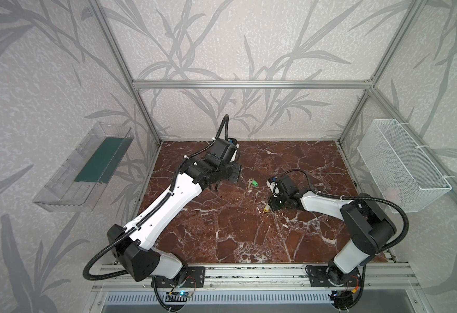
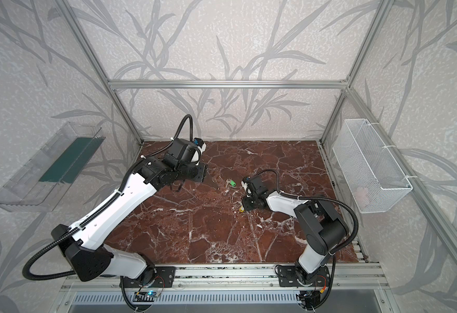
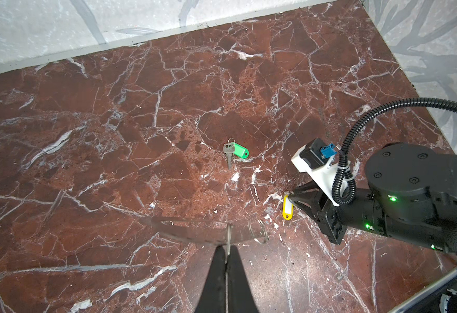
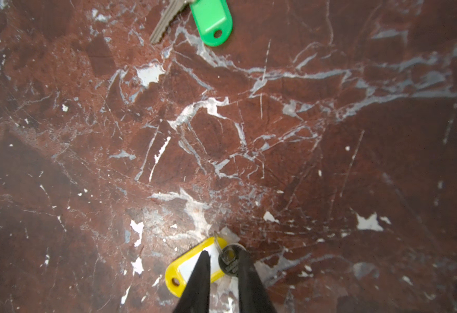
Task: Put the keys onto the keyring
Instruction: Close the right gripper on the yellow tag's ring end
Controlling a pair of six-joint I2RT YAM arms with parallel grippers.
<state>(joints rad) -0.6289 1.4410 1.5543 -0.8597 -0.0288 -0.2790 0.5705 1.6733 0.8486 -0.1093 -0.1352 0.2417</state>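
Observation:
My left gripper [image 3: 226, 248] is shut on the keyring [image 3: 229, 235], a thin grey metal piece seen edge-on, with a wire loop [image 3: 259, 231] hanging beside it. One of the keys, with a green tag [image 3: 238, 150] [image 4: 212, 21], lies flat mid-table in both top views [image 1: 253, 183] [image 2: 232, 182]. The other key's round head [image 4: 228, 261] rests on its yellow tag [image 4: 186, 268] [image 1: 267, 208]. My right gripper [image 4: 224, 256] is down at the table with its jaws on either side of that head. One finger touches it, and a sliver of gap shows at the other.
The red marble tabletop [image 1: 221, 230] has bare surface towards the front. A clear plastic bin [image 1: 83, 168] hangs on the left wall and a white wire basket [image 1: 400, 162] on the right. Aluminium frame posts stand at the corners.

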